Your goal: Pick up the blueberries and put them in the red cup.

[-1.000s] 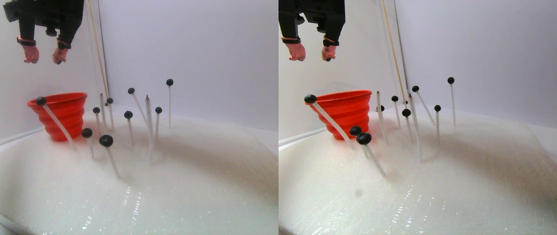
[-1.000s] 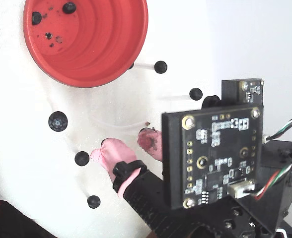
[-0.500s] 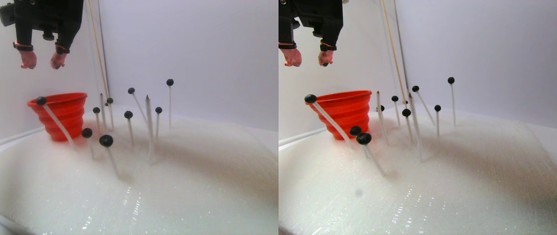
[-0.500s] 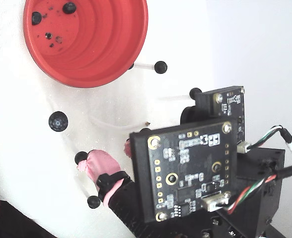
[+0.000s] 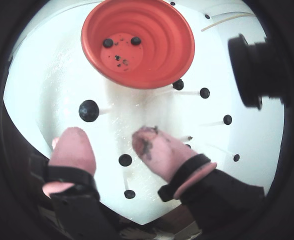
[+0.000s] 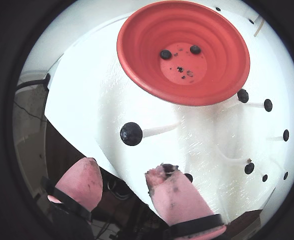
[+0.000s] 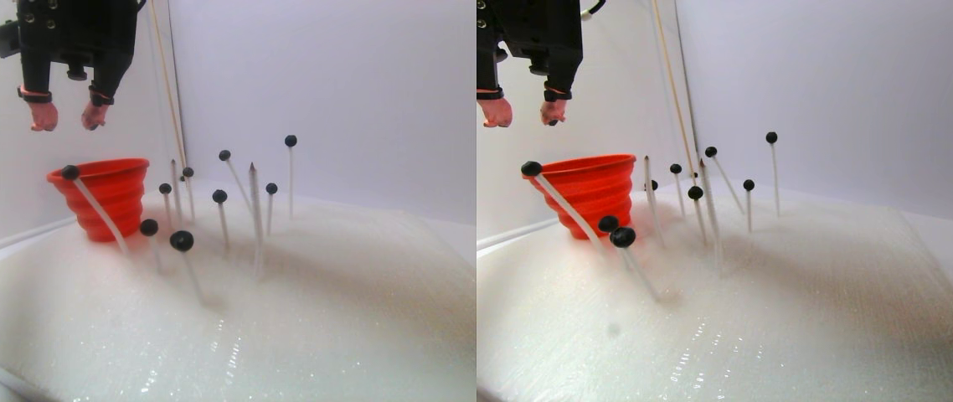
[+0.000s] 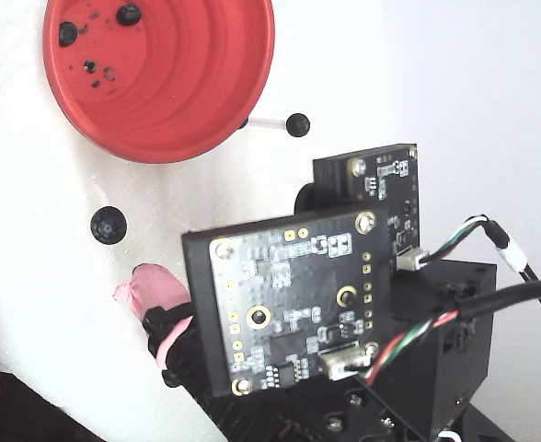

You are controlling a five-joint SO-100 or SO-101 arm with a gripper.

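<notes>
The red cup stands on white foam and holds two blueberries. Several more blueberries sit on thin white stalks stuck in the foam. My gripper hangs high above the foam, open, with nothing between its pink fingertips. One fingertip is stained dark. In both wrist views the cup lies ahead of the fingers. In the fixed view a circuit board hides all but one fingertip.
A pointed stalk without a berry stands among the berry stalks. A thin wooden stick leans against the back wall. The foam sheet ends just under the fingers. A camera board rides on the arm.
The gripper has sunk slightly and drifted left in the stereo pair view, fingers still open. In the fixed view the arm slid left, its board now covering berries seen before.
</notes>
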